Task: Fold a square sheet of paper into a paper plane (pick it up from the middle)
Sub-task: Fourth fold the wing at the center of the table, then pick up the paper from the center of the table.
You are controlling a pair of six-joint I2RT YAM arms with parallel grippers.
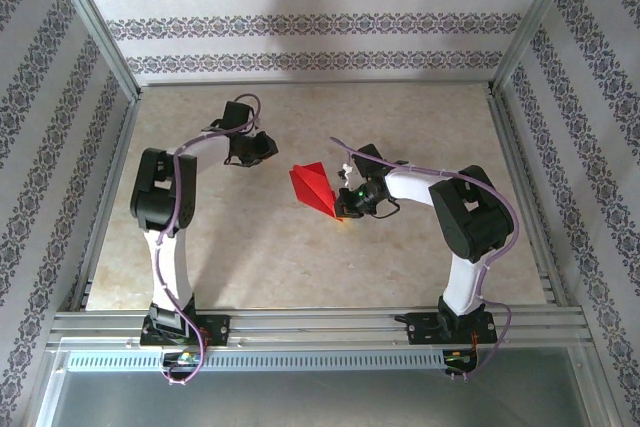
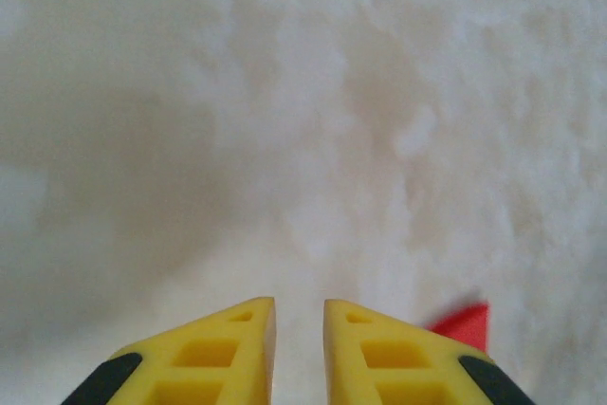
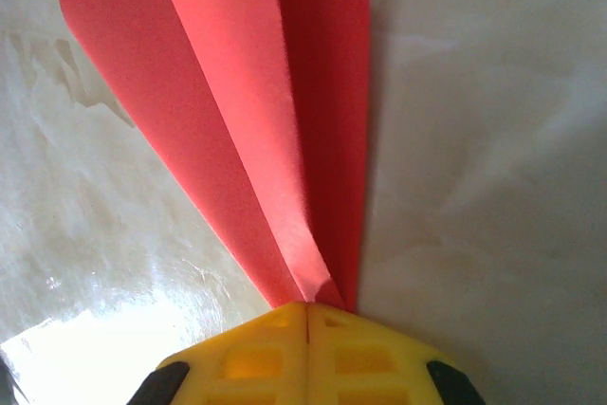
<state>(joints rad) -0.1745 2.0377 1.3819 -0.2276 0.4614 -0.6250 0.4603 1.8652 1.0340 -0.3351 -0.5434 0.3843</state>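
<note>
The paper plane (image 3: 256, 120) was gripped at its narrow pointed end by the right gripper (image 3: 308, 308), whose yellow fingers were pressed together on the folds with no gap between them. The red paper was held near the middle of the table (image 1: 420, 127), its creased layers fanning out away from the fingertips and its wider end turned toward the left arm. Whether it touched the surface could not be told. The left gripper (image 2: 299, 303) was positioned near that wider end but apart from it, its jaws parted by a narrow gap with nothing grasped between them. Pale marbled tabletop was seen beneath it, and a red corner of the paper lay at its lower right.
</note>
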